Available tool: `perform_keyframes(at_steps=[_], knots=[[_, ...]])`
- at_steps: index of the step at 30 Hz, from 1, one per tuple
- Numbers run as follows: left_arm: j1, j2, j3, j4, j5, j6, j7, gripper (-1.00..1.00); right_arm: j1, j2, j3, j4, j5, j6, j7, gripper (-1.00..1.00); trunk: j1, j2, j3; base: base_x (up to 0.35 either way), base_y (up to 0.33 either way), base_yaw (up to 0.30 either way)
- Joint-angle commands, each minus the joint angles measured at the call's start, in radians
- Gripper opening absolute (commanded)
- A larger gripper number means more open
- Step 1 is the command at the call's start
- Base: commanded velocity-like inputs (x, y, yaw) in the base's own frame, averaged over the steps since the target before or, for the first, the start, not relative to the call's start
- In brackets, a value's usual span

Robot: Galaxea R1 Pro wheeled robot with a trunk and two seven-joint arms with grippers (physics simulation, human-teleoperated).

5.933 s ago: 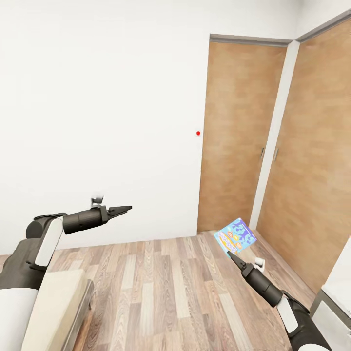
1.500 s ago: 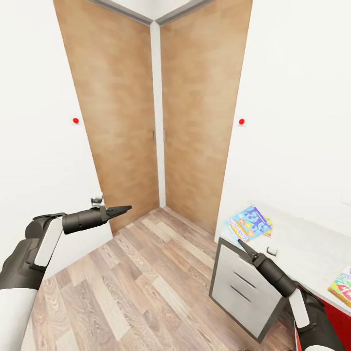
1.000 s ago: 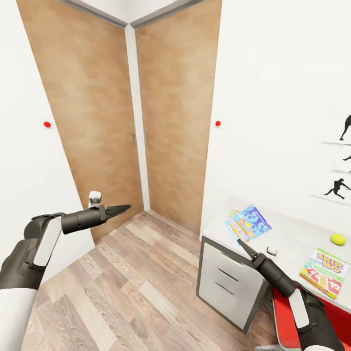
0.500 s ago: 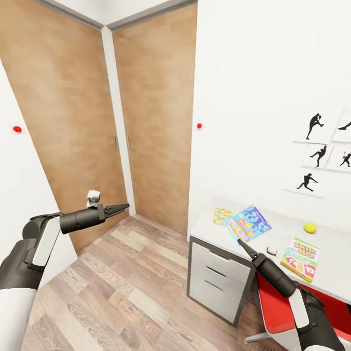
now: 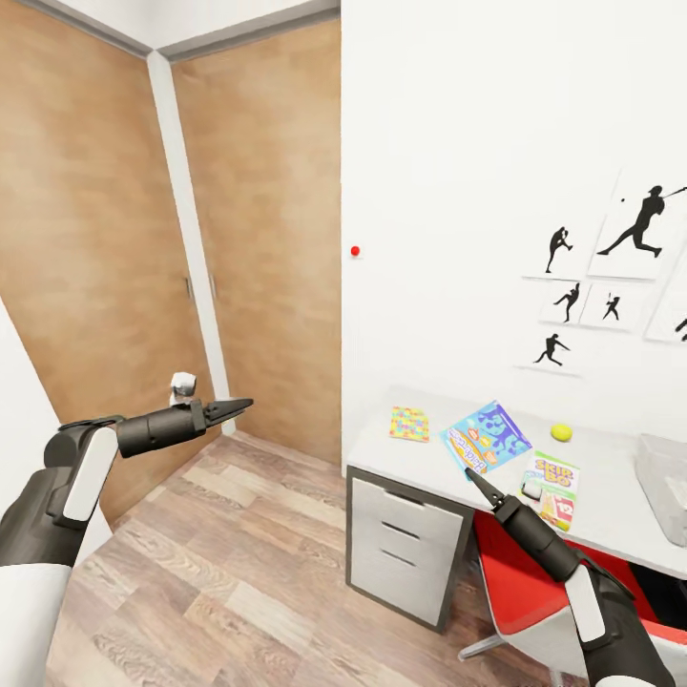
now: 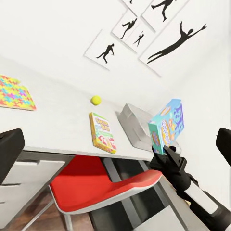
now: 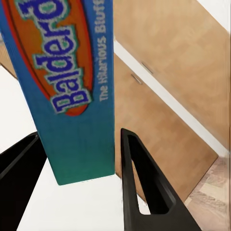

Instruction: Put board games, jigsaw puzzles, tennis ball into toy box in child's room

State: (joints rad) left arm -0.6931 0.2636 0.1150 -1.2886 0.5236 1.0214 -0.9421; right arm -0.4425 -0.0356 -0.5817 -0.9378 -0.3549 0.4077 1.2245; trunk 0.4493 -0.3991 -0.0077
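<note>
Right gripper [image 5: 470, 472] pinching small blue cartoon-printed board game box [image 5: 488, 435] above pale grey desk [image 5: 420, 454], empty left gripper [image 5: 246, 404] wide open

Both arms share one build: white shell panels over dark grey, near-black joint housings, narrowing to a dark cylindrical forearm. The left gripper [image 5: 239, 405] ends in slim, pointed black fingers [image 5: 229, 411], and a small white-and-grey block sits on top of its wrist. The right gripper [image 5: 469, 474] has the same tapered black fingers [image 7: 144, 187], flat-sided with a slot-shaped cutout near the base in the right wrist view. A rounded white sleeve covers each upper arm segment.
</note>
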Motion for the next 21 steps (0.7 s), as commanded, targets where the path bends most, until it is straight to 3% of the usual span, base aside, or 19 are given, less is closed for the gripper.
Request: perform_keyframes(at_steps=[1, 9, 21], knots=[[0.0, 0.0, 0.001, 0.0, -0.002, 0.003, -0.004, 1.0, -0.001, 0.0, -0.001, 0.001, -0.003, 0.009, 0.003, -1.0, 0.001, -0.001, 0.0, 0.143, 0.128, -0.253], [0.0, 0.0, 0.001, 0.0, -0.002, 0.003, -0.004, 1.0, -0.001, 0.0, -0.001, 0.001, -0.003, 0.009, 0.003, -1.0, 0.001, -0.001, 0.006, 0.173, 0.069, -0.235], [0.0, 0.0, 0.0, 0.0, -0.002, 0.003, -0.004, 1.0, -0.001, 0.0, -0.002, 0.001, -0.004, 0.015, 0.0, -1.0, 0.001, -0.001, 0.002, 0.205, 0.09, -0.02]])
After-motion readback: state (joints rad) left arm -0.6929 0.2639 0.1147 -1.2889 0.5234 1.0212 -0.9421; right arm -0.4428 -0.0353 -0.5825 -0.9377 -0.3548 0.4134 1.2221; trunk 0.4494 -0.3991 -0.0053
